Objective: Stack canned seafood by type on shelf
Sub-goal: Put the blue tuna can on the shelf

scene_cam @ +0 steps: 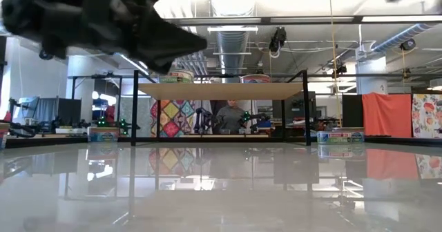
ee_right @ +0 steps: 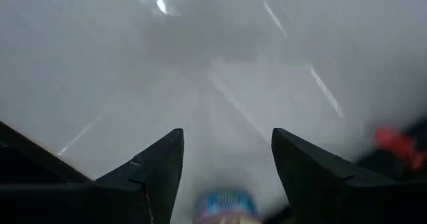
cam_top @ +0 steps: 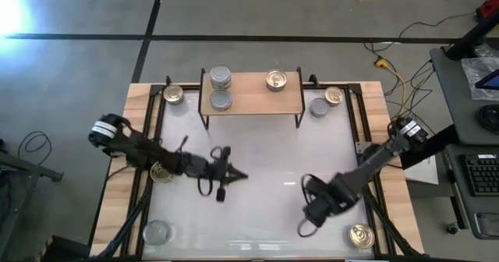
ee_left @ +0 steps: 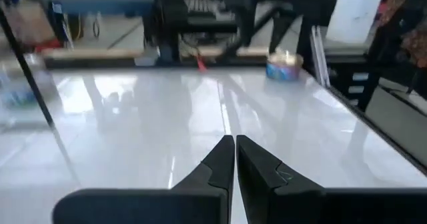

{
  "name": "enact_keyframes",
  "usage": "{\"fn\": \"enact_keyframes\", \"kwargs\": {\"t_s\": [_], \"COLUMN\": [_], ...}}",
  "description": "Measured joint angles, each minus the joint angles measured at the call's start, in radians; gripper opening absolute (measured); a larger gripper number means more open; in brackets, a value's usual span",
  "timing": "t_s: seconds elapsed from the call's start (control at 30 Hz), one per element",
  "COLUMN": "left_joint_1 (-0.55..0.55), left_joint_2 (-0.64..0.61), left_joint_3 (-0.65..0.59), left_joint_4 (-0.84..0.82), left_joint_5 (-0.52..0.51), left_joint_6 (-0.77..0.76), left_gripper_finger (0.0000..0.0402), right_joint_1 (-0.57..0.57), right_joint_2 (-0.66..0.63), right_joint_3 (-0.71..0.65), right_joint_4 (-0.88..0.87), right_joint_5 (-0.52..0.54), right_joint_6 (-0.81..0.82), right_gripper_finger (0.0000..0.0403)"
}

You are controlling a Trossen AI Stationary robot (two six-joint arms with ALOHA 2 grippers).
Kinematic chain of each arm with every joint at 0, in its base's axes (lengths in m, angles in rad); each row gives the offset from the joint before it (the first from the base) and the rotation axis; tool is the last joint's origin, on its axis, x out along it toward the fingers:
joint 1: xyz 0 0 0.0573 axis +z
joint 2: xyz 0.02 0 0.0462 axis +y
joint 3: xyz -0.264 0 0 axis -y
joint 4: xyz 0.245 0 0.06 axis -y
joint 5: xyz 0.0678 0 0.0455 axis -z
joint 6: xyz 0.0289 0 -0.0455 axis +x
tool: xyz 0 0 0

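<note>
The light-wood shelf (cam_top: 251, 93) (scene_cam: 221, 90) stands on black wire legs at the table's far side. On its board are two silver-topped cans (cam_top: 221, 77) (cam_top: 222, 100) at the left end and one gold-topped can (cam_top: 276, 80) toward the right. My left gripper (cam_top: 234, 176) (ee_left: 235, 159) hovers shut over the table's middle. My right gripper (cam_top: 306, 221) (ee_right: 227, 164) is open over the near right part of the table. A small blue-labelled round shape (ee_right: 227, 207) shows low between its fingers, and neither finger visibly touches it.
Loose cans sit on the white table: gold ones (cam_top: 173, 95) (cam_top: 334, 96) and a silver one (cam_top: 318, 106) beside the shelf, a gold one (cam_top: 161, 171) under the left arm, a silver one (cam_top: 157, 231) near left, a gold one (cam_top: 360, 235) (ee_left: 285, 67) near right.
</note>
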Motion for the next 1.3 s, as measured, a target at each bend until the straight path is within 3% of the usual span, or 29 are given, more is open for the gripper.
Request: {"fn": "enact_keyframes", "kwargs": {"t_s": [0.17,0.3,0.63,0.83,1.1,1.3], "left_joint_1": [-0.189,-0.309,-0.469,-0.525,-0.581,-0.581], "left_joint_2": [0.065,0.081,0.083,0.083,0.083,0.083], "left_joint_3": [0.000,0.000,0.000,0.000,0.000,0.000], "left_joint_4": [0.011,0.006,0.005,0.006,0.007,0.006], "left_joint_5": [-0.173,-0.236,-0.317,-0.368,-0.433,-0.455], "left_joint_6": [-0.090,-0.131,-0.236,-0.298,-0.318,-0.309], "left_gripper_finger": [0.0002,0.0002,0.0002,0.0002,0.0002,0.0002], "right_joint_1": [0.106,0.165,0.296,0.334,0.313,0.237], "right_joint_2": [0.000,0.002,0.018,0.095,0.196,0.230], "right_joint_3": [-0.054,-0.064,-0.081,-0.086,-0.080,-0.033], "right_joint_4": [0.016,0.038,0.146,0.160,0.173,0.181], "right_joint_5": [-0.125,-0.243,-0.250,-0.277,-0.386,-0.310], "right_joint_6": [0.274,0.429,0.772,0.775,0.621,0.431], "right_gripper_finger": [0.0205,0.0195,0.0164,0.0132,0.0075,0.0036]}}
